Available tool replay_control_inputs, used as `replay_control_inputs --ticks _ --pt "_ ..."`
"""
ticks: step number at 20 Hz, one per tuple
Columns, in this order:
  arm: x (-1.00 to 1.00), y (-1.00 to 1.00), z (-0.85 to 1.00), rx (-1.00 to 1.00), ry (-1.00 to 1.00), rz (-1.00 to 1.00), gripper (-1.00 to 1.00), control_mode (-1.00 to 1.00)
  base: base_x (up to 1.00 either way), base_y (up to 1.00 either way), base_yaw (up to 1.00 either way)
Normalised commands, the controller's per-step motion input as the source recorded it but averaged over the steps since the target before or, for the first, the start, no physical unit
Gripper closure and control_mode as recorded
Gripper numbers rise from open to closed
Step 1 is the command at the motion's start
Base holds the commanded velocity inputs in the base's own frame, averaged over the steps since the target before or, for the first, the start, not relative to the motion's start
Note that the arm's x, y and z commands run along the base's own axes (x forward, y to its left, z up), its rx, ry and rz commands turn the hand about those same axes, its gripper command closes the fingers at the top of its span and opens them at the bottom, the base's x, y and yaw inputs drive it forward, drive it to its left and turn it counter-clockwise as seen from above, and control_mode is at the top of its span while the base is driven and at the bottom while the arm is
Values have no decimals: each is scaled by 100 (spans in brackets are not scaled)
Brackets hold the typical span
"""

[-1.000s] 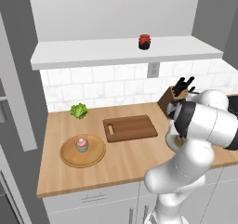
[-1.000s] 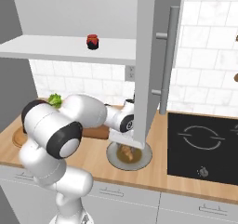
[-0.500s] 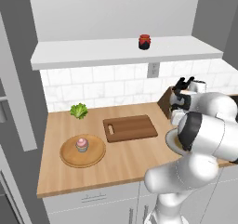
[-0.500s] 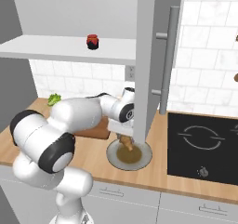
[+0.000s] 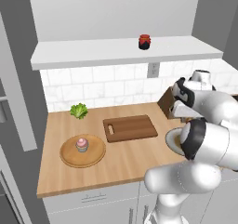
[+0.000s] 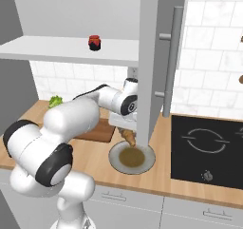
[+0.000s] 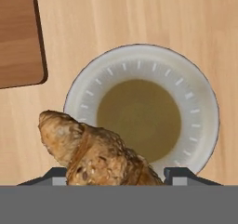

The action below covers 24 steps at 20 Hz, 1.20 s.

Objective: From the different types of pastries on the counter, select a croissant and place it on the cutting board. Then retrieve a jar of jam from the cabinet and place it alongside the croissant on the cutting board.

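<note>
Desk (image 5: 121, 160) | gripper (image 7: 111, 172) pinching croissant (image 7: 90, 153) above plate (image 7: 204, 107), frame bottom | board (image 5: 130, 128) centre | jam (image 5: 145, 41) upper shelf (image 5: 93, 53)

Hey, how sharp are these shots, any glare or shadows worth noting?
Hand view: sharp croissant over the plate, no glare. Left base view: soft, flat light, faint shading under the cupcake. Right base view: even light, jam jar slightly blurry.

Round light-wood tray (image 5: 69, 159) near left end of worktop. Green lettuce (image 5: 79, 110) by tiled wall, behind tray. White plate (image 7: 200, 102) with brownish centre right of dark board. Black cooktop (image 6: 209, 149) at right. Wall outlet (image 5: 152, 69) under shelf.
</note>
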Motion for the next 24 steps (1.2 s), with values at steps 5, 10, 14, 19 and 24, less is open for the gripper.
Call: replay_control_inputs --ticks 5,10,14,19,24 --pt "0 9 28 -1 0 0 100 -100 0 0 0" --pt "0 39 17 -5 0 0 100 -100 0 0 0" --pt "5 57 5 -6 0 0 100 -100 0 0 0" --pt "24 54 5 -8 0 3 100 -100 0 0 0" --pt "25 47 2 -7 1 4 100 -100 0 0 0"
